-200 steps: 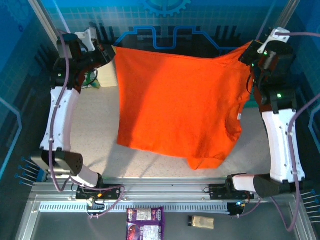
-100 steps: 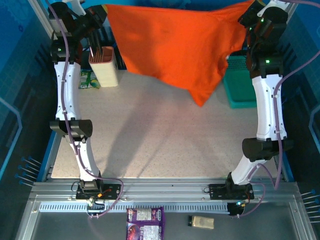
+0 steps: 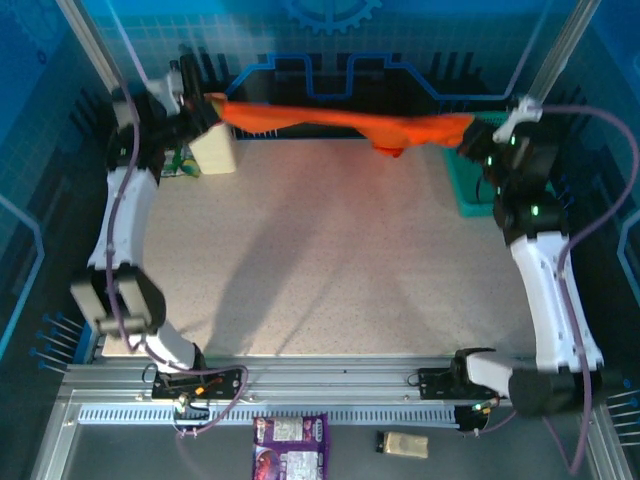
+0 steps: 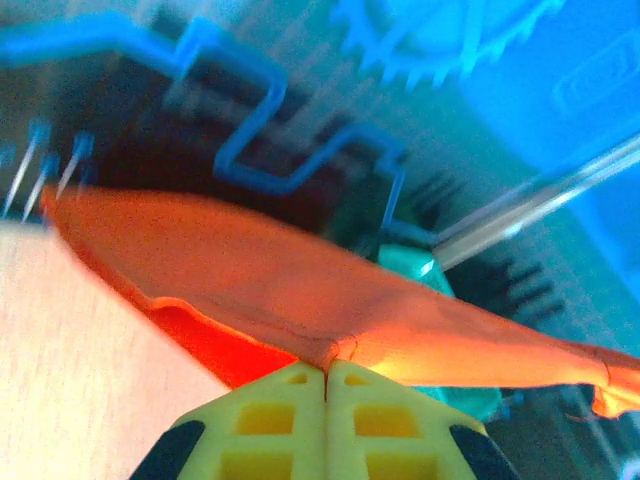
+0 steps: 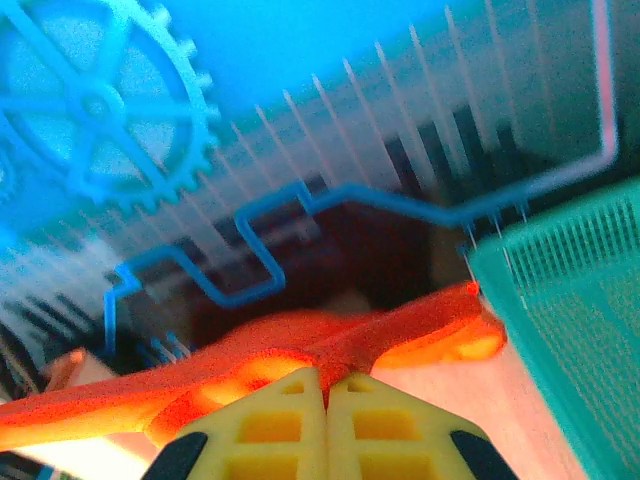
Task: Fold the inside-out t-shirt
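Left claw (image 3: 210, 103) and right claw (image 3: 468, 140) are each clenched on an edge of the inside-out t-shirt (image 3: 340, 122), strung above the far side of the tabletop (image 3: 330, 260). Thin, limp cloth likely sags; corner holds suit it best.

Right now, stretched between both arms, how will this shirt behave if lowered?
Probably floppy: the shirt sags into a bunched band with a fold drooping mid-span. Likely light, since thin pinches at each end carry it. It may crumple rather than lie flat.
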Available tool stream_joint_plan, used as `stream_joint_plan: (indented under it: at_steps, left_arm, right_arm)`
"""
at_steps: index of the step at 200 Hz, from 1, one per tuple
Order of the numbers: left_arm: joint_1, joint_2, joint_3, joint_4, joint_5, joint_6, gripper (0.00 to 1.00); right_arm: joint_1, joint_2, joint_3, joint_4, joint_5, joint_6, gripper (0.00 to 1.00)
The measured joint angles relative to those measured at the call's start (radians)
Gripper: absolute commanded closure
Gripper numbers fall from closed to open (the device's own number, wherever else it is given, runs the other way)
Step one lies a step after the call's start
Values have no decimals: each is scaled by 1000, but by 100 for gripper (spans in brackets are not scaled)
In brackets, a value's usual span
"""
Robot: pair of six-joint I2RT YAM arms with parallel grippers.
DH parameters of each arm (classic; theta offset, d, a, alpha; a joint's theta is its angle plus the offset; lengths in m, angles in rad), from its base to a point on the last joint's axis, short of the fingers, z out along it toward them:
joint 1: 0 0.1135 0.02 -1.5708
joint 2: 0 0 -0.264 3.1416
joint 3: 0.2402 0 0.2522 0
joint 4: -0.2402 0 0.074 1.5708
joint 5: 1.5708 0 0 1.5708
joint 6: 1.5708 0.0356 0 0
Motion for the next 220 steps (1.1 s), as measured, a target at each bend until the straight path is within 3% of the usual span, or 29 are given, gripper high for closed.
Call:
stream_joint_plan:
  at_steps: [35, 79, 145, 163, 171, 184, 193, 220]
  left_arm:
    - [0, -310, -439, -31, -27, 12, 100]
    - [0, -363, -835, -85, -141, -42, 100]
    - [0, -498, -996, -192, -251, -95, 100]
    - [0, -550, -1016, -216, -272, -115, 78]
    - [0, -573, -1022, -231, -284, -127, 75]
    - [0, -615, -1024, -255, -300, -158, 71]
    - [0, -647, -1025, -267, -307, -175, 65]
    - [0, -748, -1009, -327, -340, -195, 58]
  right_arm:
    - [0, -219, -340, -67, -55, 76, 100]
    - [0, -239, -752, -160, -132, 177, 100]
    - [0, -393, -849, -348, -197, 237, 100]
    - [3, -421, -858, -403, -210, 252, 100]
    - [5, -433, -864, -431, -216, 259, 100]
    - [14, -453, -868, -478, -222, 273, 77]
    - [23, -465, -868, -507, -225, 282, 67]
    - [56, -496, -856, -587, -221, 310, 55]
